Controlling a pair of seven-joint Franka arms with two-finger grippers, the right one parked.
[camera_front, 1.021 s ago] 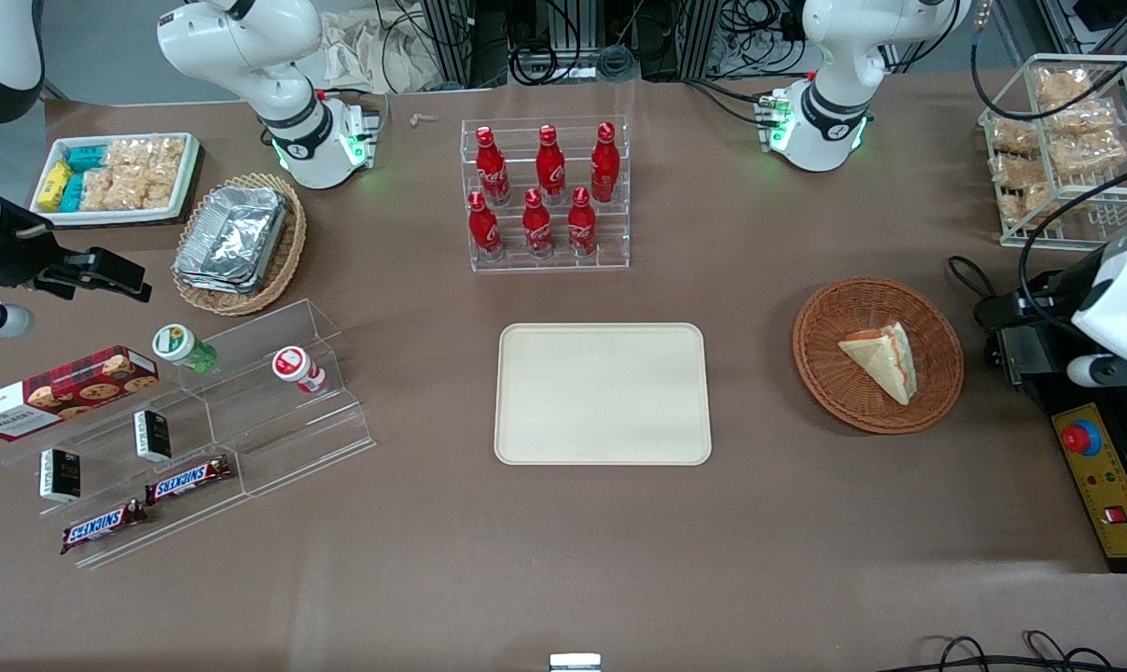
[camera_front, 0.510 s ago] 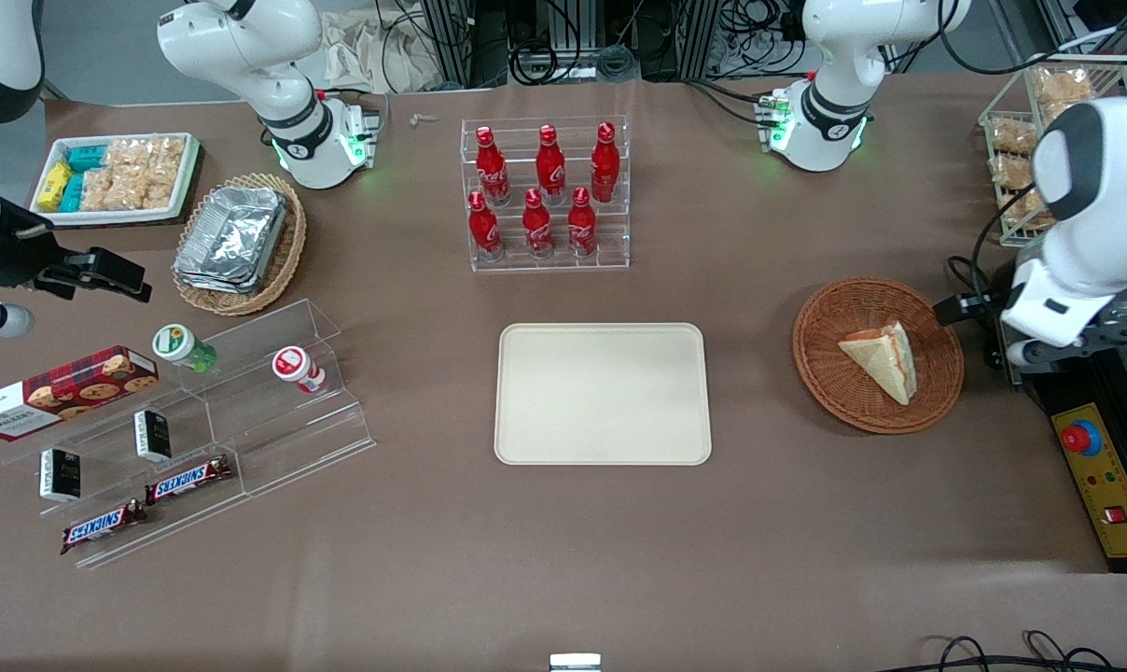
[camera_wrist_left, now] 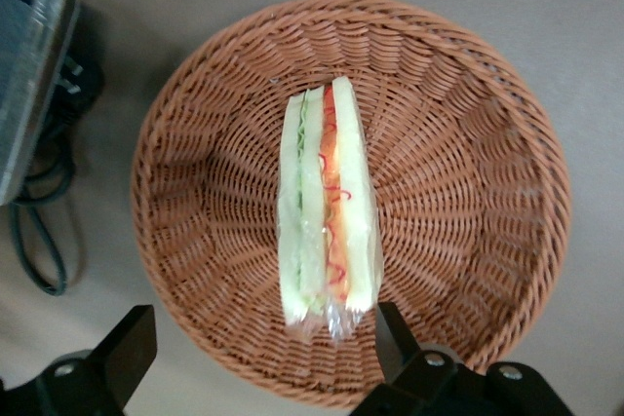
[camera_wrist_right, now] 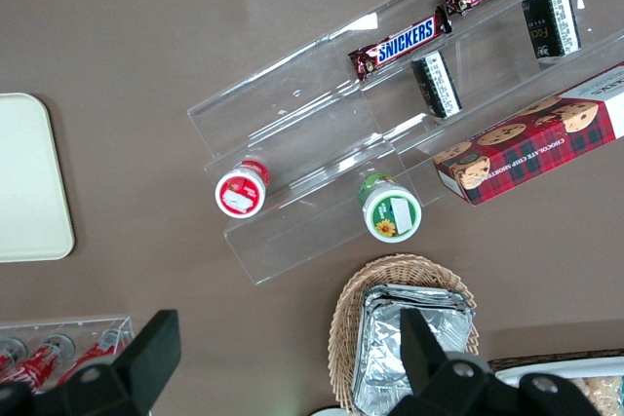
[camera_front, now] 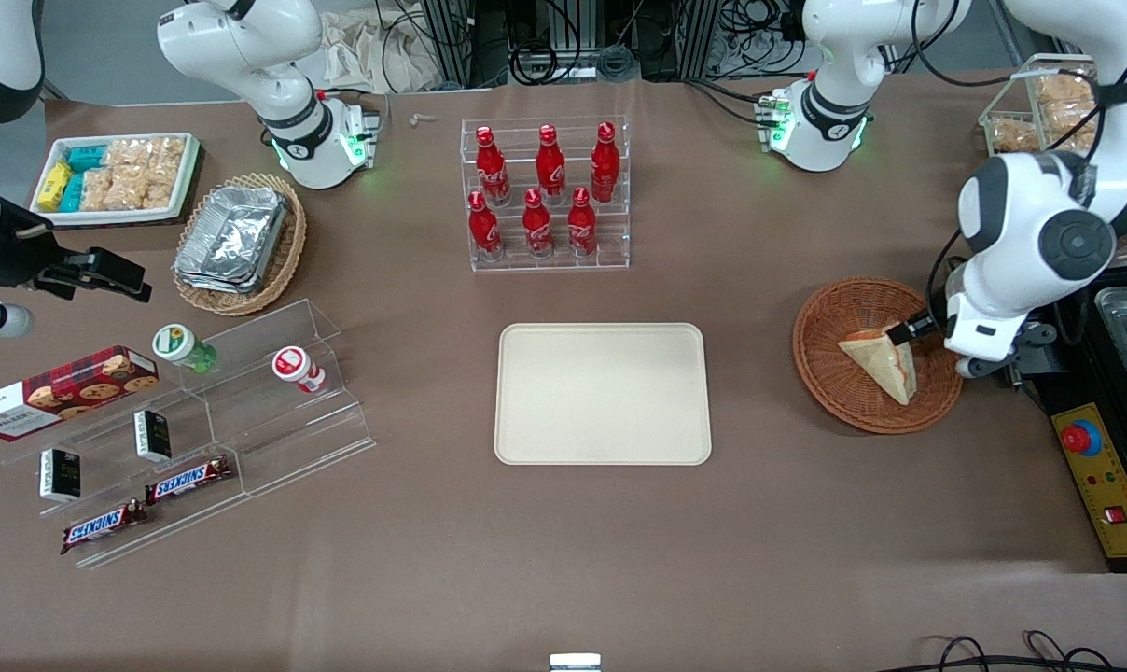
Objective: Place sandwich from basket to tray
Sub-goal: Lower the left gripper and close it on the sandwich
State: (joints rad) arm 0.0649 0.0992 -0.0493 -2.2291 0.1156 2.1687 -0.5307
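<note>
High overhead, the front camera looks steeply down on the whole table (camera_front: pixel 563 560), both arm bases at its farther edge. The left wrist camera hangs close above the basket (camera_wrist_left: pixel 195 231), facing straight down past its claw (camera_wrist_left: pixel 263 353); the front view shares that basket (camera_front: pixel 834 383). The right wrist camera looks down from higher up.

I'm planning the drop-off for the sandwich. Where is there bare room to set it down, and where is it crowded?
The tray is bare all over. The brown table between tray and basket is free too. It is crowded on the clear rack with the snacks; in the basket, the open gripper hangs over the sandwich.
</note>
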